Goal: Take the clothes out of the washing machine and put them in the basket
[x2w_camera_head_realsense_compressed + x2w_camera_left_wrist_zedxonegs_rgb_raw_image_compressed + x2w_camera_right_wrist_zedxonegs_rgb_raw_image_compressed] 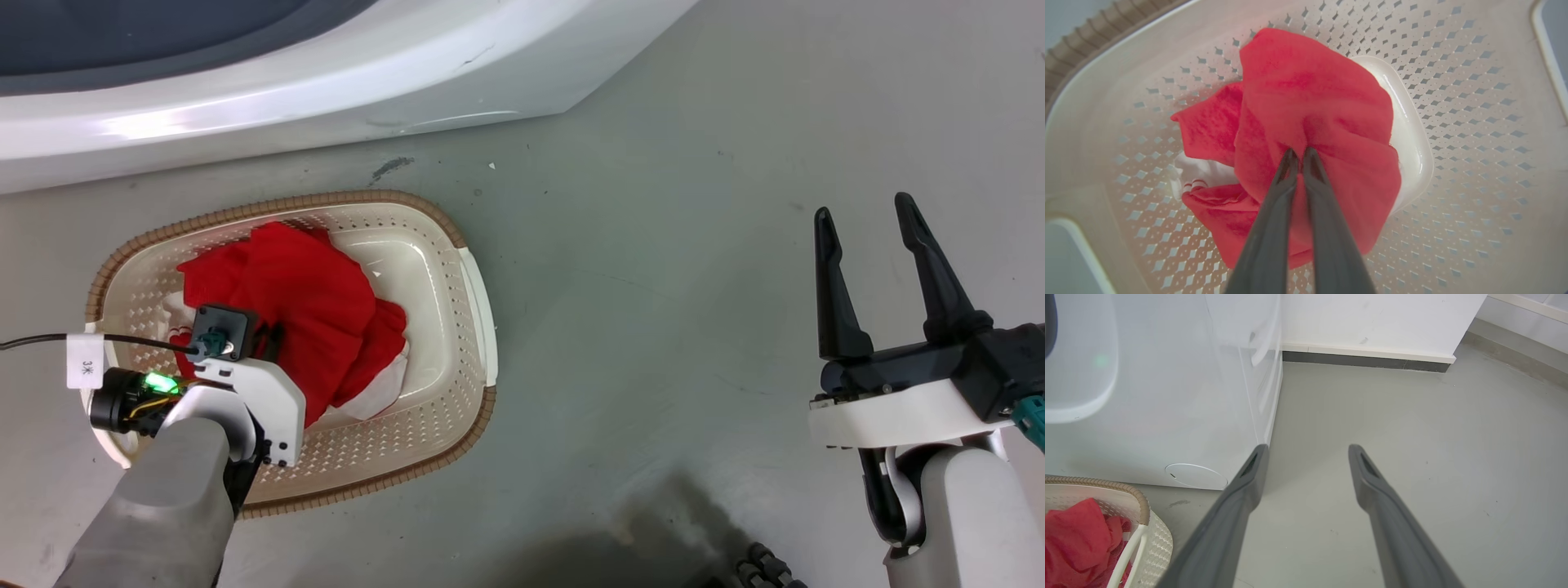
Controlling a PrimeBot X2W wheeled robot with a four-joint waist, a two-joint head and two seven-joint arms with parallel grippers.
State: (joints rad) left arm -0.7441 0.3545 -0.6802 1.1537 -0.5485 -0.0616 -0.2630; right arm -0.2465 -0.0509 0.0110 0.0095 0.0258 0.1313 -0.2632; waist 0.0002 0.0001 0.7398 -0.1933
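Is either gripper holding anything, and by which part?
Left gripper pinches the clothes by a bunched red fold near their middle; right gripper, open, holds nothing.

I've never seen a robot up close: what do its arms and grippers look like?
Pale grey forearms end in white wrist housings. The left gripper and right gripper each have two long, dark, tapering fingers. By the left wrist glows a green light, and a black cable with a white tag plugs in there.

Head cam looks down; L wrist close-up; R wrist low toward washer (1167, 416); all share basket (367, 198).
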